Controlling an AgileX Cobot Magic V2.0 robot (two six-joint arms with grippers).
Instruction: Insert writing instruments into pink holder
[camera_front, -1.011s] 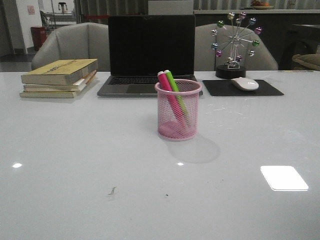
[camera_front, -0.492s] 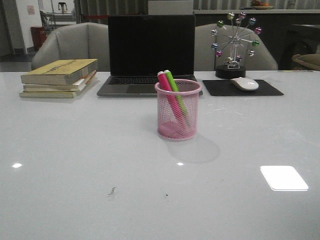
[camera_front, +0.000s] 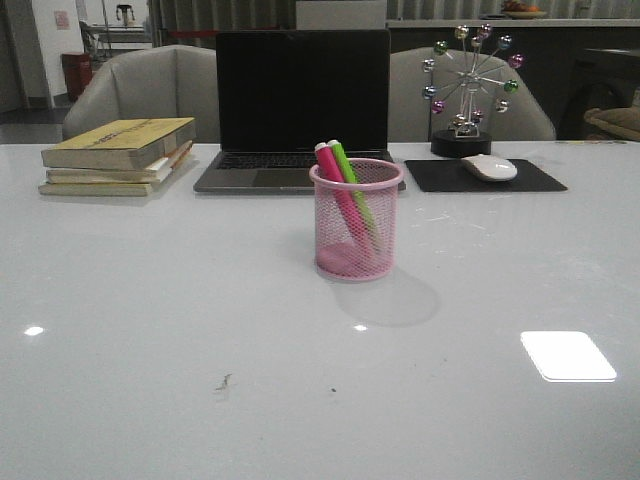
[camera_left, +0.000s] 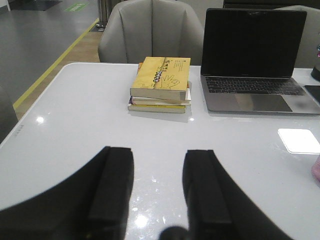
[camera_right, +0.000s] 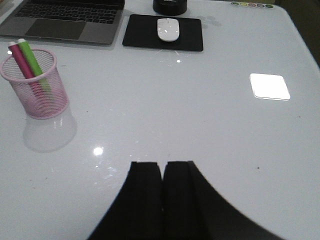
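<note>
The pink wire-mesh holder (camera_front: 356, 222) stands upright at the table's middle, also seen in the right wrist view as the same holder (camera_right: 36, 92). Inside it lean a magenta-pink marker (camera_front: 337, 190) and a lime green marker (camera_front: 352, 185), their tops poking over the rim; the right wrist view shows the pink marker (camera_right: 21, 61) and the green marker (camera_right: 31, 59) too. Neither arm appears in the front view. My left gripper (camera_left: 158, 152) hangs open over bare table, nothing between its fingers. My right gripper (camera_right: 162, 165) is shut and empty, well apart from the holder.
A laptop (camera_front: 300, 110) stands behind the holder. A stack of books (camera_front: 118, 155) lies at the back left. At the back right, a white mouse (camera_front: 489, 167) rests on a black pad (camera_front: 484, 177) before a ferris-wheel ornament (camera_front: 468, 85). Chairs stand behind the table.
</note>
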